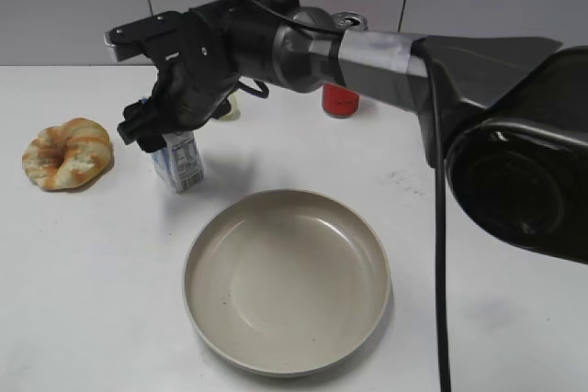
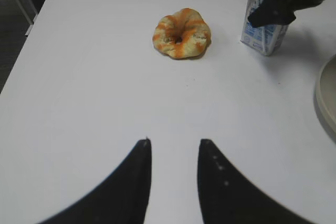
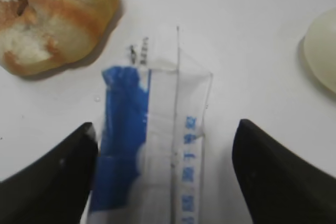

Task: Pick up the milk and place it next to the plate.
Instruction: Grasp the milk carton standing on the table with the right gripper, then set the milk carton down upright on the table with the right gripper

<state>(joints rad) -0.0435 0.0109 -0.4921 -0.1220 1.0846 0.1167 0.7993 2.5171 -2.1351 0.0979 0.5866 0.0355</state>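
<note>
The milk is a small white carton with blue trim, standing upright left of and behind the plate, a wide beige dish at front centre. My right gripper reaches across from the right and sits over the carton's top. In the right wrist view the milk lies between the open jaws: the left finger is at its blue side, the right finger stands apart. My left gripper is open and empty over bare table, with the milk far off at upper right.
A glazed bread ring lies left of the milk, close to it in the right wrist view. A red can stands behind the right arm. The plate's rim shows at the edge of the left wrist view.
</note>
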